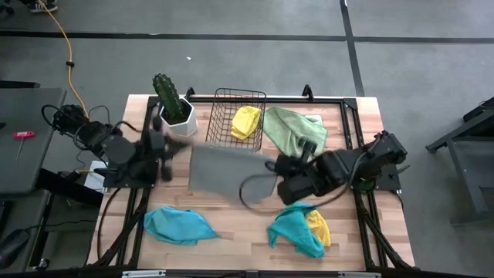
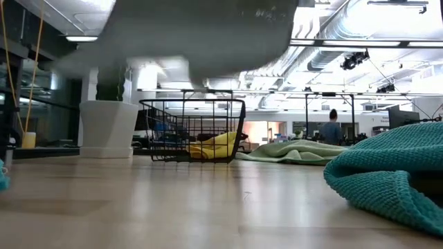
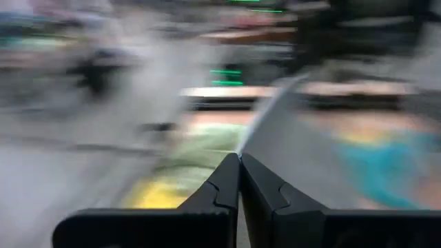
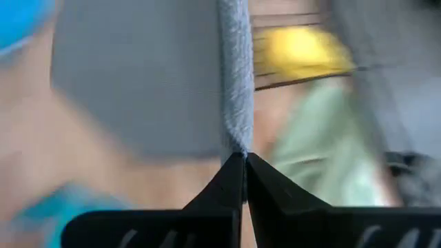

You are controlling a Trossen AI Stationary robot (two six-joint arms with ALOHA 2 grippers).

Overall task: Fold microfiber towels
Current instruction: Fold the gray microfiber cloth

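A grey towel (image 1: 224,171) is held up off the table, stretched between both grippers: the left gripper (image 1: 164,158) is pinched on one edge, the right gripper (image 1: 272,164) clamped on the opposite edge. A basket (image 1: 235,117) sits just beyond them.

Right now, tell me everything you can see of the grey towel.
The grey towel is a plain, soft-looking cloth, spread almost flat and held up off the table between both arms, in front of the wire basket. The left pincer is shut on one edge and the right pincer is shut on the opposite edge, where the cloth bunches into a narrow ridge. In the low view it hangs above the tabletop, touching nothing else.
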